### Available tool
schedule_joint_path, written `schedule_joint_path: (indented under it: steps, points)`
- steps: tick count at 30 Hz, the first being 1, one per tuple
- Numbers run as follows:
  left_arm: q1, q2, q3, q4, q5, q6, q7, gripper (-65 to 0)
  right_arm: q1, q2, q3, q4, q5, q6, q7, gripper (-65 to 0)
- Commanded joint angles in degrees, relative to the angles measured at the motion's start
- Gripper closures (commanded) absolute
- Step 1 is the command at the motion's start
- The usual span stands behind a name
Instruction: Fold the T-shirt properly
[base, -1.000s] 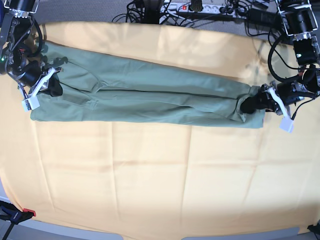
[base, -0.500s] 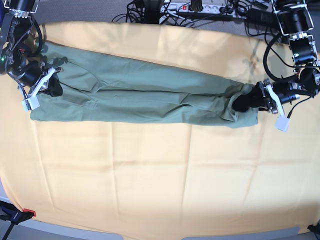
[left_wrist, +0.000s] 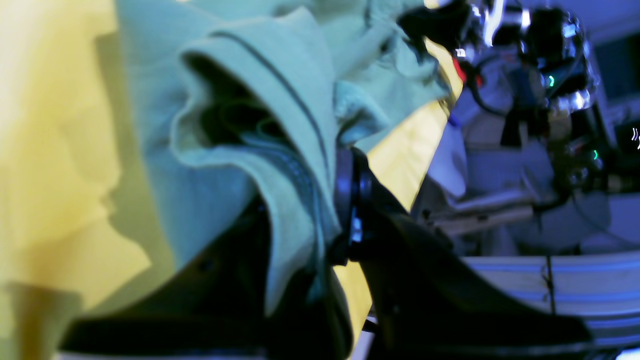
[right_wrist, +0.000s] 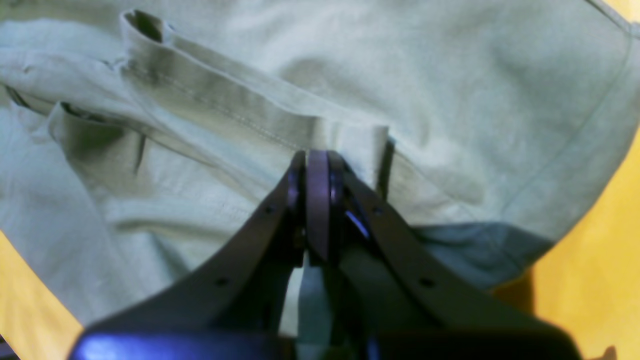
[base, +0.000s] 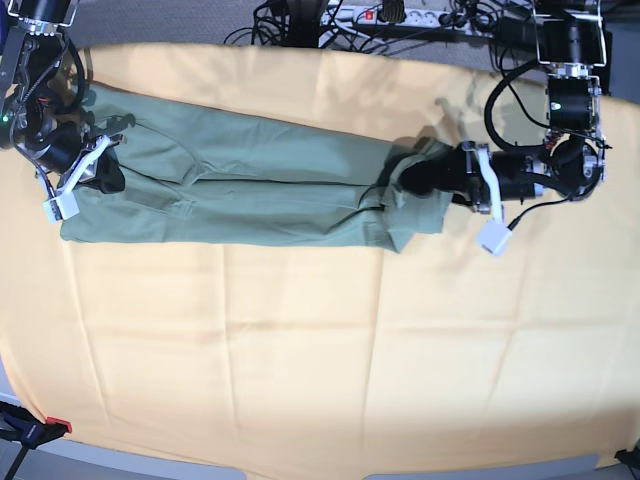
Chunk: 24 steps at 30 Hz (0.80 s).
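The sage-green T-shirt (base: 250, 180) lies as a long narrow strip across the far half of the table. My right gripper (base: 105, 175), on the base view's left, is shut on the shirt's left end. In the right wrist view its tips (right_wrist: 317, 170) pinch a hemmed fold of the T-shirt (right_wrist: 450, 100). My left gripper (base: 415, 180), on the base view's right, is shut on the shirt's other end and holds it bunched and lifted over the strip. In the left wrist view its tips (left_wrist: 330, 210) clamp several layers of the T-shirt (left_wrist: 280, 100).
A large pale yellow-orange cloth (base: 300, 350) covers the table under the shirt. Cables and a power strip (base: 380, 15) lie behind the far edge. A red-and-black clamp (base: 45, 425) sits at the front left corner.
My left gripper has moved well to the left with the shirt's right end, folding that end back over the strip. The right gripper has stayed put.
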Motion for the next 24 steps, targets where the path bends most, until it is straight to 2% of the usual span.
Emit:
schedule_joint_path:
  steps: [1,4,9,16,20,21,24]
  points:
    - [-1.0,-0.5,0.3,1.6,-1.5,-0.9,-1.0,0.0,0.3,1.1,0.5,0.9,-0.3,-0.1,0.0,0.0]
    - [-1.2,1.2,1.1,2.0,-1.5,-2.8,-3.1,0.0,0.3,1.1,0.5,0.9,-0.3,-0.1,0.0,0.0]
    - [-1.2,7.4,1.1,1.9,-1.4,-2.9,-4.0,0.0,0.3,1.1,0.5,0.9,-0.3,-0.1,0.0,0.0]
    - [-1.2,15.8,1.1,1.9,11.6,-0.9,-10.1,0.0,0.3,1.1,0.5,0.9,-0.2,-0.1,-1.1,0.0]
    - [-1.0,18.8,1.1,1.9,12.2,-0.7,-10.3,0.0,0.3,1.1,0.5,0.9,0.0,-0.1,-1.1,0.0]
    - [-1.0,19.1,1.1,1.9,10.9,-0.7,-10.3,-1.8,0.3,1.1,0.5,0.9,0.0,-0.1,-1.1,0.0]
    - [-1.0,19.2,1.1,1.9,6.6,-0.8,-9.6,-26.8,0.3,1.1,0.5,0.9,0.0,-0.1,-1.1,0.0]
